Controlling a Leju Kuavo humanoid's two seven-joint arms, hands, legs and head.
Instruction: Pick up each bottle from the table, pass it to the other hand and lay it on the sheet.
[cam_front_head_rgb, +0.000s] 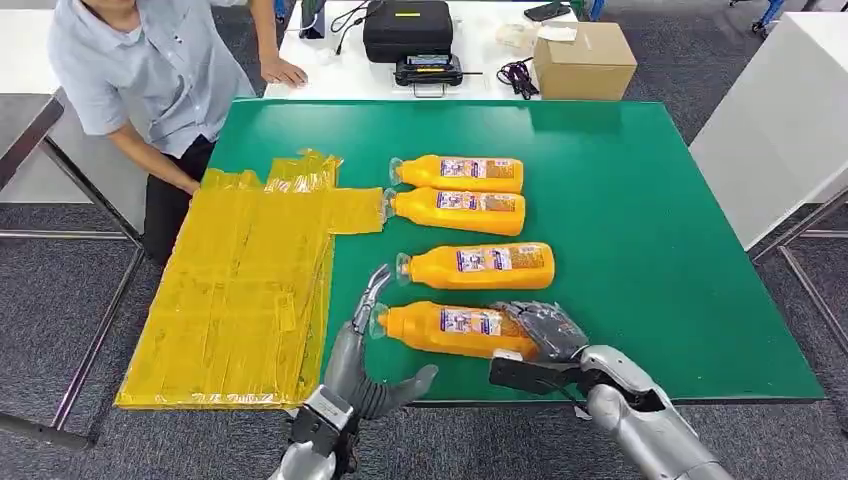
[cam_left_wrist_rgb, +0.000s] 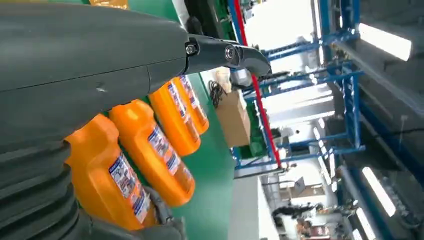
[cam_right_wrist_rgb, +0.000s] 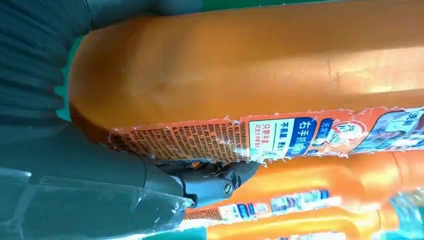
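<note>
**Head view: nearest bottle gripped at its base, three more waiting**

Head view showed the green worktop (cam_front_head_rgb: 640, 250) carrying everything. A crinkled yellow sheet (cam_front_head_rgb: 240, 290) lay at its left side, taken here as the landmark. Four orange bottles lay on their sides just right of the sheet, caps toward it. The nearest bottle (cam_front_head_rgb: 450, 328) lay closest to the robot, its base wrapped by the right hand (cam_front_head_rgb: 540, 330). The left hand (cam_front_head_rgb: 372, 345) hovered by the cap, fingers apart, holding nothing. The bottle looked rigid, smooth, likely slippery and fairly heavy if full; its flat labelled body seemed the best grip.
</note>
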